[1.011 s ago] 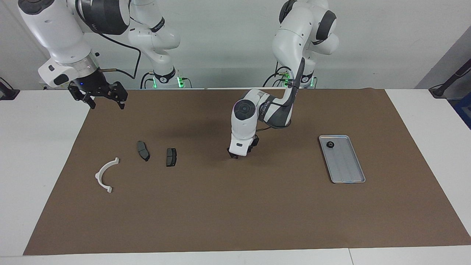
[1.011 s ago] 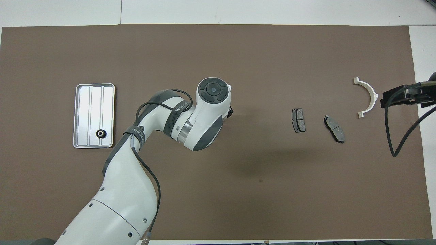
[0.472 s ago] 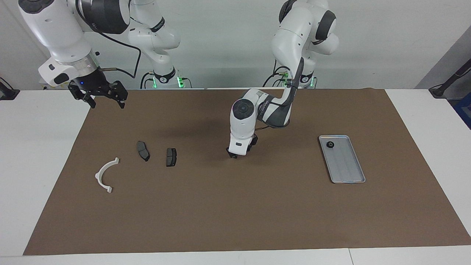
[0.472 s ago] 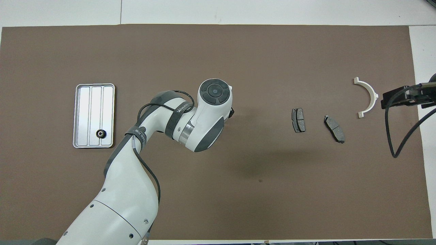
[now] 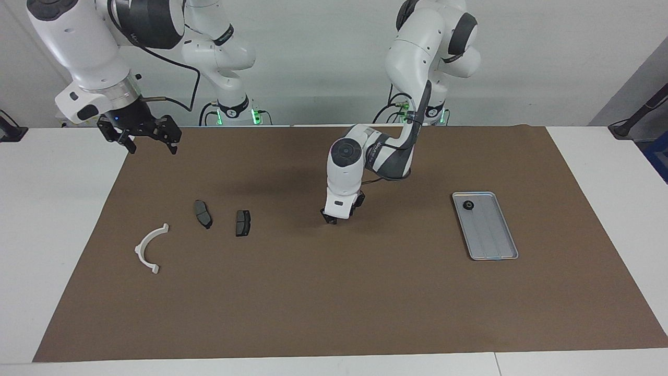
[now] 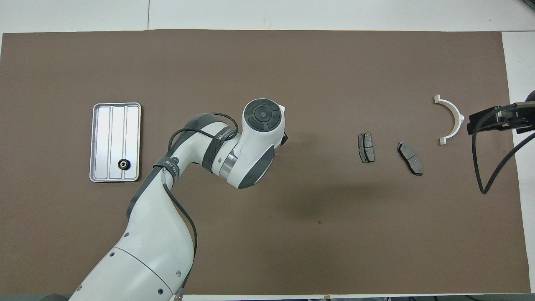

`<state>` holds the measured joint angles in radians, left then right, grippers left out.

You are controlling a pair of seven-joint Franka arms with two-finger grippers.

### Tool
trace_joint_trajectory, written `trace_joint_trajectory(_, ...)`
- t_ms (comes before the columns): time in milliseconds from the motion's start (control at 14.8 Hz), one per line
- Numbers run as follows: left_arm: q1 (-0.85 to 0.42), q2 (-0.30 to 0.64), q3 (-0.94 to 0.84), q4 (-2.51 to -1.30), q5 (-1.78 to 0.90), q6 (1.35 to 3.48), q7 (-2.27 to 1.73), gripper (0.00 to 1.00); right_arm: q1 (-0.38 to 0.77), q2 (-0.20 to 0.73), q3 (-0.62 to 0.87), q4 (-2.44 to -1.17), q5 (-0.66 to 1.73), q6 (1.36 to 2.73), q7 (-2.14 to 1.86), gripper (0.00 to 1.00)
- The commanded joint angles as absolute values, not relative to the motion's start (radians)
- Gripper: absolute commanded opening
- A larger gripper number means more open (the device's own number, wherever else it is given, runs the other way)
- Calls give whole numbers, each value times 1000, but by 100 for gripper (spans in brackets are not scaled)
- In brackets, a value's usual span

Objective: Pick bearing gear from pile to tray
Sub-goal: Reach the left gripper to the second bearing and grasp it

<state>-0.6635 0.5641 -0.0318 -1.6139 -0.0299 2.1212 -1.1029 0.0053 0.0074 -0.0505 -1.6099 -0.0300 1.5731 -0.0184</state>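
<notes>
**Left end effector low at mid-mat, one bearing gear in the tray**

The left end effector (image 5: 330, 221) points straight down at the centre of the facing frame, its tips at or just above the brown mat (image 5: 334, 303). The wrist hides the fingers from above, but the facing frame shows them part open and empty. The right end effector (image 5: 151, 142) hangs with its fingers spread and empty in the upper corner of the facing frame, over the mat's edge at the right arm's end, where that arm waits.

A black bearing gear (image 5: 468, 206) lies in the silver tray (image 5: 496, 245), in the tray's corner nearer the robots.

Compared with a second ago, the left wrist has barely moved. The parts and the right arm have not moved.

Mid-frame, two dark brake pads (image 5: 203, 213) (image 5: 242, 222) lie near each other, with a white arc piece (image 5: 148, 248) lower in the facing frame. The mat covers a white bench (image 5: 47, 235), and a pale wall stands at the top.
</notes>
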Motion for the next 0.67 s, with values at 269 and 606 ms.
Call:
trace_joint_trajectory(269, -676, 476, -23, -1766, -43, 2213, -1097, 61, 8, -23, -57, -1649, -44, 1594, -34, 100)
trace_joint_trajectory(606, -686, 476, -23, -1770, -44, 2235, -1104, 56, 8, -25, -57, -1651, -44, 1589, -35, 100)
